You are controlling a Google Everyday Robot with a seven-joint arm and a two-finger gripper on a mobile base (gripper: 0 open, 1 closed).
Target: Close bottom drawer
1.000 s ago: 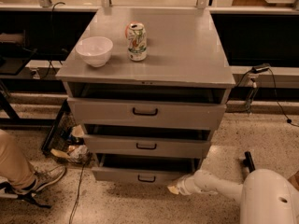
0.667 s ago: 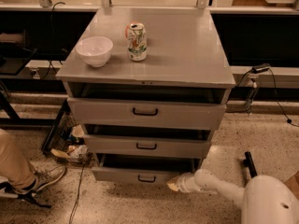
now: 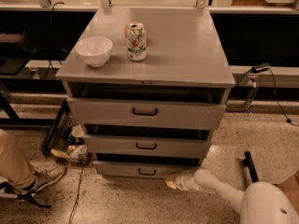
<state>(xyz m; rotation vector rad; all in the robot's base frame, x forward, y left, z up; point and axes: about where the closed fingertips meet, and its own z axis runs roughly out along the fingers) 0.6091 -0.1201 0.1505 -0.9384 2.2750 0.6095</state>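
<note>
The grey cabinet (image 3: 154,45) has three drawers, all pulled out a little. The bottom drawer (image 3: 126,170) is the lowest, with a narrow grey front and a small black handle (image 3: 146,172). My white arm reaches in from the lower right, low over the floor. My gripper (image 3: 172,182) is at the right end of the bottom drawer's front, touching or nearly touching it. The middle drawer (image 3: 146,146) and the top drawer (image 3: 145,112) stand above it.
A white bowl (image 3: 94,51) and a drinks can (image 3: 136,42) stand on the cabinet top. A person's leg and shoe (image 3: 43,179) are at the lower left. A black crate with clutter (image 3: 65,141) and cables lie left of the cabinet. A black post (image 3: 250,166) stands at the right.
The bottom drawer's front has moved in a little towards the cabinet. My gripper has stayed at its right end, pressed slightly further in.
</note>
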